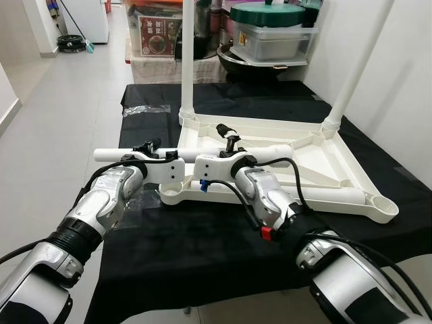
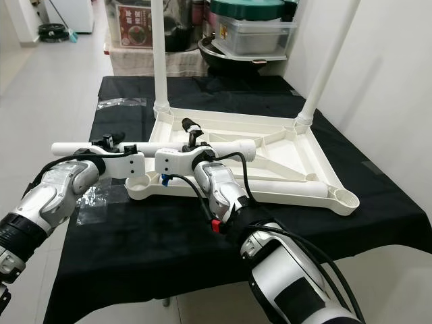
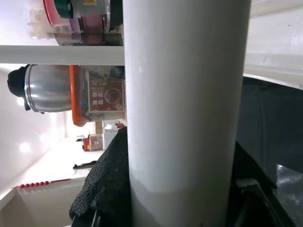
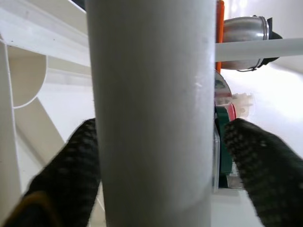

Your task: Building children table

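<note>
Both arms are built of rounded silver metallic shells, glossy and segmented, with black ribbed rings at the joints near the elbows. Each forearm ends in a white moulded plastic wrist block. Black cables loop loosely from the wrist blocks back along the forearms. The right arm carries a small red button-like part beside its black wrist collar, and a blue fitting sits under its wrist block. The left hand and the right hand each have two long black fingers; close up, the right fingers show a woven, mesh-like black texture, as do the left fingers.
</note>
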`<state>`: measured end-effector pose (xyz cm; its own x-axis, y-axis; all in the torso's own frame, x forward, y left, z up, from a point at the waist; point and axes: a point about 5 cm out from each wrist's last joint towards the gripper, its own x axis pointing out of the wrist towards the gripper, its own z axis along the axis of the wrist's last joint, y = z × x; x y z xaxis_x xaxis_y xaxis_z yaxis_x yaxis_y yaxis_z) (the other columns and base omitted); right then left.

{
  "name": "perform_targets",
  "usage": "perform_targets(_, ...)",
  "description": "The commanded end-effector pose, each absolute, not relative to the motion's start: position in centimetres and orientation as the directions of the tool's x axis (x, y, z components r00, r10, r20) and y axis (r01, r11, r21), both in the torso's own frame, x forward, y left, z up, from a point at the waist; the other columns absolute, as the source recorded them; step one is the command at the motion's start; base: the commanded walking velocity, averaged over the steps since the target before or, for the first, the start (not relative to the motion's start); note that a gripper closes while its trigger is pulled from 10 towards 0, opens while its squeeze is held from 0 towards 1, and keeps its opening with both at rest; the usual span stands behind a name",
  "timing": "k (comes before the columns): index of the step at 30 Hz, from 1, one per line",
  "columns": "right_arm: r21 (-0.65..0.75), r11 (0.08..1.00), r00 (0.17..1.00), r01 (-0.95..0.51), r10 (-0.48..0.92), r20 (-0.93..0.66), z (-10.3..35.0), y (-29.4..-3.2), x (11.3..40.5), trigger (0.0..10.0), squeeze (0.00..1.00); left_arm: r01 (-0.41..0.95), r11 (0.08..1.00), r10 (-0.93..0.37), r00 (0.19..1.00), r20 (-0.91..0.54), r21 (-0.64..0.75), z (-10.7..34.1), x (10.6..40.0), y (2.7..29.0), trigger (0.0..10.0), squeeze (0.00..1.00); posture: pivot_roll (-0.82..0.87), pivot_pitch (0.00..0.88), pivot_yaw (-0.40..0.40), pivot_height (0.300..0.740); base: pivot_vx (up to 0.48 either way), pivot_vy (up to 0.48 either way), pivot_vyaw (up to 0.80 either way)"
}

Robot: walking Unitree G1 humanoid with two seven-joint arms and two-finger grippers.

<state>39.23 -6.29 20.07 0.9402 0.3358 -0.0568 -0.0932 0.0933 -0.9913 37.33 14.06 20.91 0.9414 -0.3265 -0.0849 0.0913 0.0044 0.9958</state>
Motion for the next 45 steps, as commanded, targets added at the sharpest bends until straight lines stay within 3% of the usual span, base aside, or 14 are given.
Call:
perform_targets(1, -0.986, 0.124, 0.942, -0.109, 0.329, -0.063, 20.3, -6.5, 39.5, 0.0, 0.0, 0.046, 0.011, -0.474, 0.88, -0.036, 0.999, 21.6, 36.5, 11.0, 10.0, 0.0, 0.03, 0.049, -0.078, 0.74, 0.0, 0.0, 0.0)
perform_targets(13, -0.984, 0.125, 0.942, -0.124, 0.326, -0.077, 19.9, -6.8, 39.6, 0.0, 0.0, -0.025, 0.039, -0.488, 0.872, 0.041, 0.999, 22.6, 36.5, 10.8, 10.0, 0.0, 0.03, 0.035, -0.078, 0.74, 0.0, 0.0, 0.0)
perform_targets(21, -0.984, 0.142, 0.949, -0.111, 0.309, -0.062, 20.3, -6.9, 40.0, 0.0, 0.0, 0.007, 0.108, -0.493, 0.869, 0.047, 0.994, 22.4, 36.4, 10.6, 10.0, 0.0, 0.04, 0.028, -0.077, 0.74, 0.0, 0.0, 0.0)
perform_targets(22, -0.983, 0.148, 0.95, -0.11, 0.306, -0.061, 20.3, -6.9, 40.0, 0.0, 0.0, 0.004, 0.123, -0.495, 0.867, 0.058, 0.992, 22.5, 36.3, 10.6, 10.0, 1.0, 0.04, 0.028, -0.077, 0.74, 0.0, 0.0, 0.0)
perform_targets(29, -0.979, 0.172, 0.955, -0.105, 0.293, -0.051, 20.6, -6.9, 40.2, 0.0, 0.0, 0.006, 0.118, -0.483, 0.874, 0.052, 0.993, 22.5, 36.3, 10.7, 10.0, 1.0, 0.04, 0.03, -0.076, 0.74, 0.0, 0.0, 0.0)
perform_targets(30, -0.979, 0.176, 0.956, -0.106, 0.289, -0.051, 20.6, -7.0, 40.3, 0.0, 0.0, 0.015, 0.11, -0.487, 0.872, 0.04, 0.994, 22.5, 36.3, 10.7, 10.0, 0.0, 0.04, 0.031, -0.078, 0.74, 0.0, 0.0, 0.0)
perform_targets(37, -0.975, 0.198, 0.964, -0.105, 0.261, -0.051, 20.4, -7.7, 40.5, 0.0, 0.0, -0.037, 0.093, -0.468, 0.881, 0.077, 0.995, 23.4, 36.4, 11.1, 10.0, 0.0, 0.04, 0.035, -0.079, 0.74, 0.0, 0.0, 0.0)
perform_targets(45, -0.949, 0.315, 0.989, -0.03, 0.144, 0.016, 22.4, -10.7, 41.7, 0.0, 0.0, -0.05, 0.06, -0.477, 0.876, 0.073, 0.997, 23.7, 35.9, 11.5, 10.0, 0.0, 0.05, 0.038, -0.082, 0.74, 0.0, 0.0, 0.0)
